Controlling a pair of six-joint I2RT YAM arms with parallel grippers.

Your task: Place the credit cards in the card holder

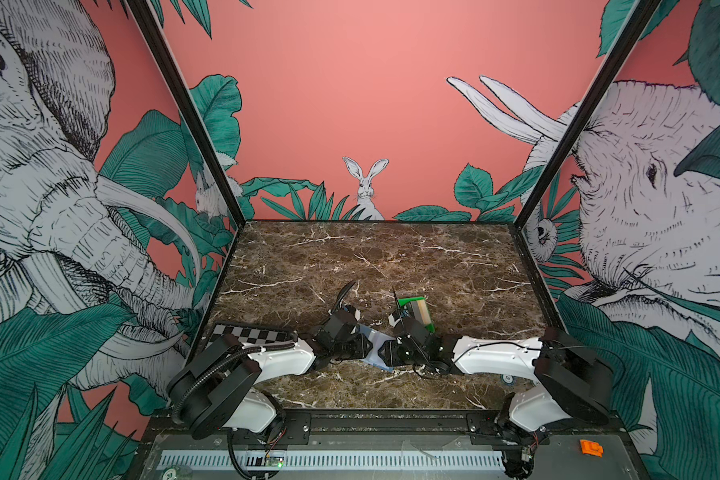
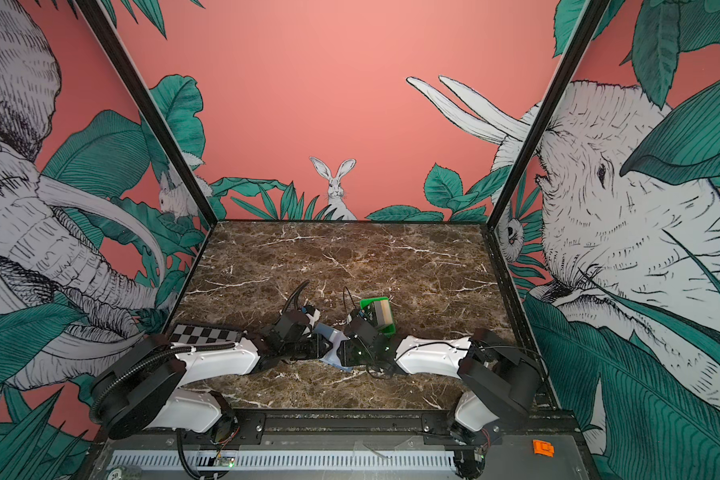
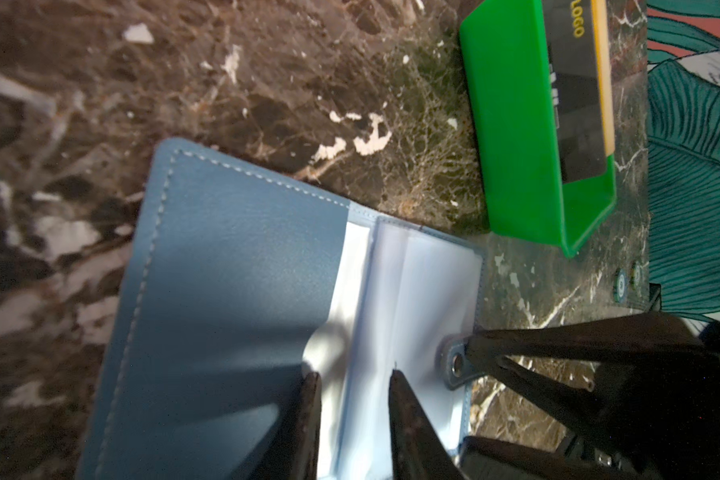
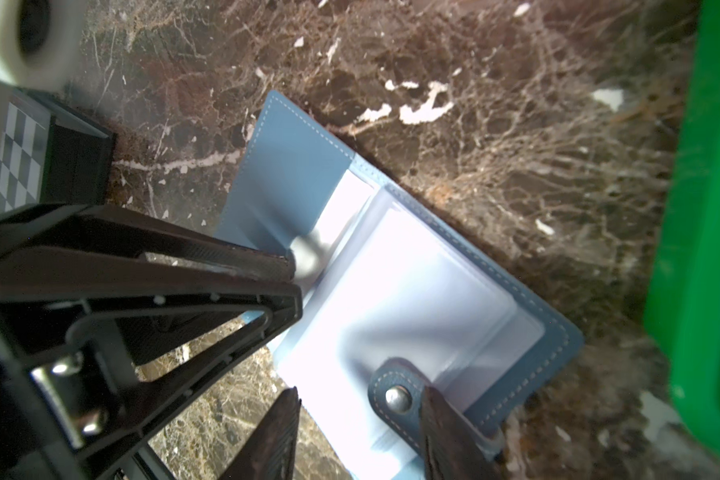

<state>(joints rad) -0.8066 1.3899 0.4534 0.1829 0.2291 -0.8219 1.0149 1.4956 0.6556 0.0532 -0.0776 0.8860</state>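
On the brown marble surface (image 1: 391,257), the slate-blue card holder (image 3: 225,291) lies open toward the front, its clear sleeves showing. It is near a green tray (image 3: 512,124) that holds the credit cards (image 3: 574,83). The left fingers (image 3: 412,424) straddle a sleeve; whether they grip it cannot be told. The right fingers (image 4: 445,432) stand apart, released, one tip against the snap tab (image 4: 395,397).

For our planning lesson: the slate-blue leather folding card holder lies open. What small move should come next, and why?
Probably the right gripper should leave the snap tab and reach to the green plastic tray, where the dark plastic credit cards lie. The card holder's clear sleeves look empty, neither gripper holds a card, and the left gripper rests at the cover.
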